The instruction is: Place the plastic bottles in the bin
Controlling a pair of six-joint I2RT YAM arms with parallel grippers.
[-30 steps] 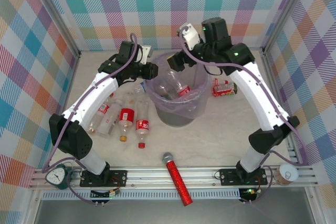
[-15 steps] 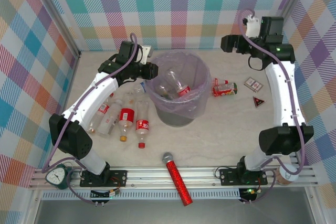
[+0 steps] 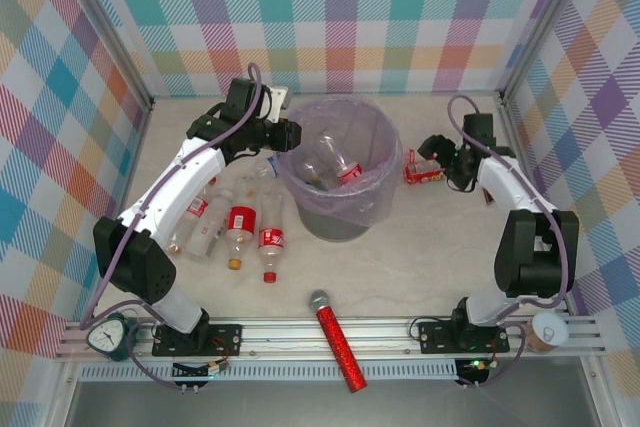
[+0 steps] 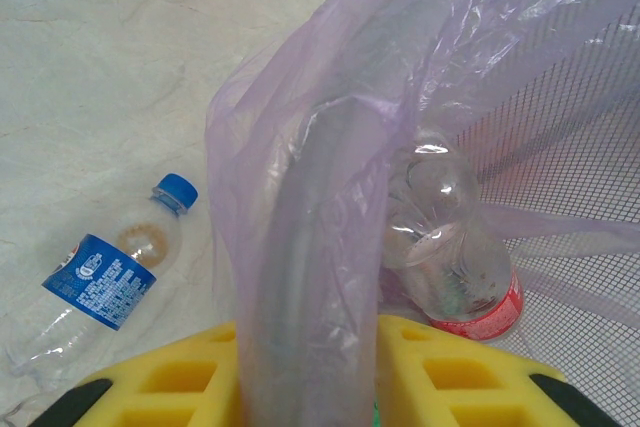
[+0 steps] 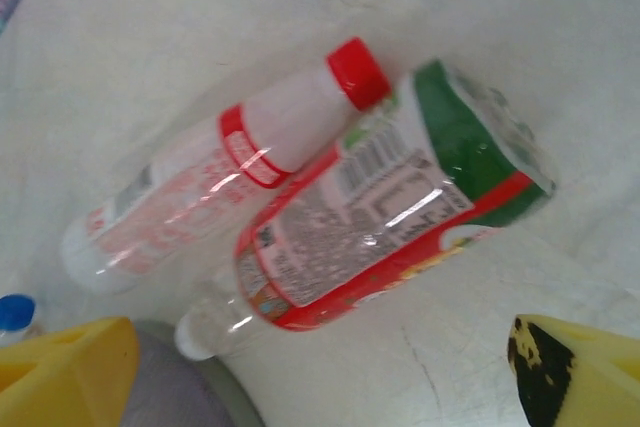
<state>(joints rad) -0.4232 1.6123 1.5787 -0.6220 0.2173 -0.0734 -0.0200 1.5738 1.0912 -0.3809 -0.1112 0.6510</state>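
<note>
Clamping the rim: left gripper (image 4: 310, 382) has its yellow fingers (image 4: 170, 387) squeezed onto the edge of the bin (image 3: 335, 219), with the lavender bag (image 4: 300, 157) pinched in between. From the top view that's the bin's left side.
right gripper (image 5: 315, 372): fingers spread wide with nothing in them, down low just over two bottles on the table (image 3: 420, 257), right of the bin
red-capped bottle (image 5: 230, 167): lying flat, whitish body, touching its neighbour
green-and-red labelled bottle (image 5: 400, 207): also flat, pressed up against the red-capped one, just ahead of the gap between the right fingers
bottles in the bin (image 3: 338, 165): at least two clear ones down at the bottom, one with a red label
bottle pile (image 3: 238, 222): several red-labelled ones lying close together on the table, left of the bin
blue-labelled bottle (image 4: 100, 282): blue cap, flat on the table just outside the bin, near the left gripper
microphone (image 3: 337, 342): red glittery thing at the near edge between the two arm bases, well apart from the bottles
</note>
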